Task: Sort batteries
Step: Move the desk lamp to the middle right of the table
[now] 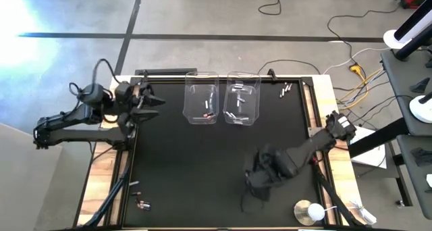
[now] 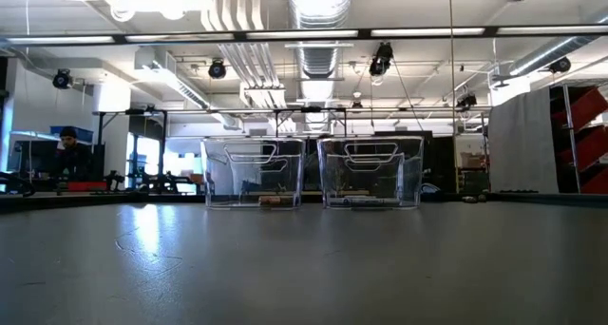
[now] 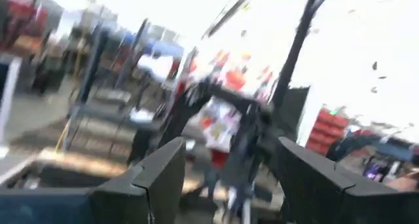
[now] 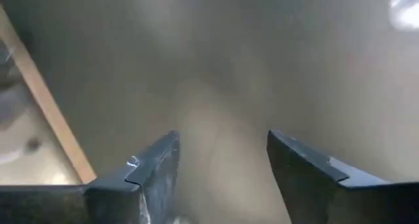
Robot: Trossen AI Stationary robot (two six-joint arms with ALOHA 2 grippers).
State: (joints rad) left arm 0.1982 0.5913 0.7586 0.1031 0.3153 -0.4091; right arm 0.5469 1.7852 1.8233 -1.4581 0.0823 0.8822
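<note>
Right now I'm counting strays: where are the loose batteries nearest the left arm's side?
In the high view, two batteries lie at the mat's near-left corner, far from the bins.

Two clear bins (image 1: 201, 104) stand side by side on the mat, well ahead of both grippers. A few batteries (image 1: 206, 113) lie in each, too small to count surely, with two or three loose ones (image 1: 285, 90) and another two or three (image 1: 140, 204) elsewhere. One round disc (image 1: 307, 211) sits near the right arm.
</note>
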